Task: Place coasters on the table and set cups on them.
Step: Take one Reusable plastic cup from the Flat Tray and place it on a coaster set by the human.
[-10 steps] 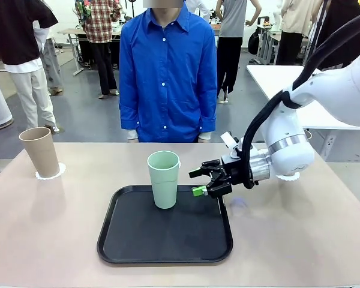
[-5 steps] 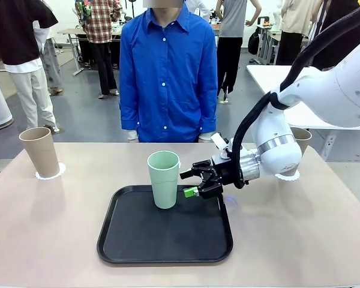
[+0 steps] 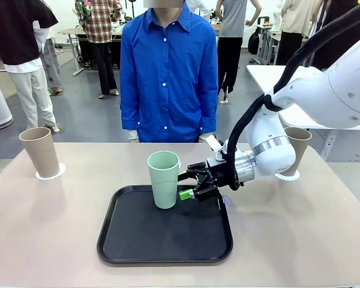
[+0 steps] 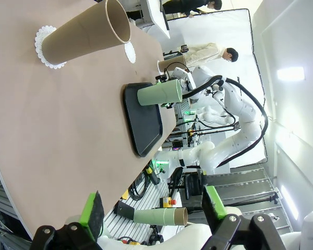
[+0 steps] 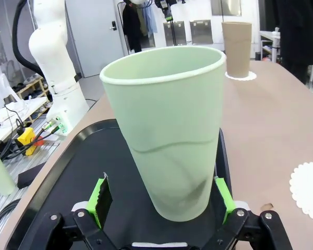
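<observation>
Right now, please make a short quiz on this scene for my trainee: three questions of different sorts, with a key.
1. True or false: the mint green cup stands on the black tray.
2. How many tan cups stand on coasters? A) none B) one C) two
3. Fill in: the right gripper is open, one finger on each side of the ____ cup.

Key: 1 true. 2 C, the left tan cup and the right tan cup. 3 mint green.

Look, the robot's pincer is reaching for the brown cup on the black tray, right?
Not quite: the cup on the black tray is pale green, not brown. The front view shows the right pincer open beside it; the right wrist view shows a finger on either side. The brown cups stand on the table.
</observation>
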`<state>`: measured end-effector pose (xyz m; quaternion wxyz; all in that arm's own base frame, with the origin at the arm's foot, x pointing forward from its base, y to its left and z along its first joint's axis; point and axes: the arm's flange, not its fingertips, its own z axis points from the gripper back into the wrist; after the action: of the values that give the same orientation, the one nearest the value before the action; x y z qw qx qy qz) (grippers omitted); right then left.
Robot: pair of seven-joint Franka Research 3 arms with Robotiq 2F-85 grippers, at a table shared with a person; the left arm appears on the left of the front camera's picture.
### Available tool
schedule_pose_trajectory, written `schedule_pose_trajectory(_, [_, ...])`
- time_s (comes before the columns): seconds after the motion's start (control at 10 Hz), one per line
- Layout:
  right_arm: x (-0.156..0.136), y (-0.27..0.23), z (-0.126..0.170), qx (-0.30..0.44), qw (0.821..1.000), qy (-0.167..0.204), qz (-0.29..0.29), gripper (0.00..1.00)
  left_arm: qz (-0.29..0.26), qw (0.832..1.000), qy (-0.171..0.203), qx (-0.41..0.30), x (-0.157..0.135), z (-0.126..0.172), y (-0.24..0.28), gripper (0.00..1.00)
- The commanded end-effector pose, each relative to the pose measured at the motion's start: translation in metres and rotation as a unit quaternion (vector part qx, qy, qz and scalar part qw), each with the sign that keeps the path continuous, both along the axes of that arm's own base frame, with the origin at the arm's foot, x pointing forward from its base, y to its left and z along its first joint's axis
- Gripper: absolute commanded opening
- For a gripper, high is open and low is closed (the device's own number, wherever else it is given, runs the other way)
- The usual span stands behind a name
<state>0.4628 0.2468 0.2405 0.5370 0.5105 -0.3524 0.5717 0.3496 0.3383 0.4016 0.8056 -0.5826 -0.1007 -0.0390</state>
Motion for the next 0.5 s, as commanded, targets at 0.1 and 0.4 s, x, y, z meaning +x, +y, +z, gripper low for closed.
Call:
schedule_pose_trajectory(0.1, [0.0033,0.0153,-0.0069,0.004,1.000,-0.012,0.009,1.00,0.002,1.000,0.000,0.002,-0.0020,0.0017,-0.0003,1.00])
schedule_pose_trajectory(0.4, [0.0048,0.0202,-0.0074,0.007,1.000,-0.012,0.015,1.00,0.002,1.000,0.000,0.002,-0.0020,0.0017,-0.0003,1.00])
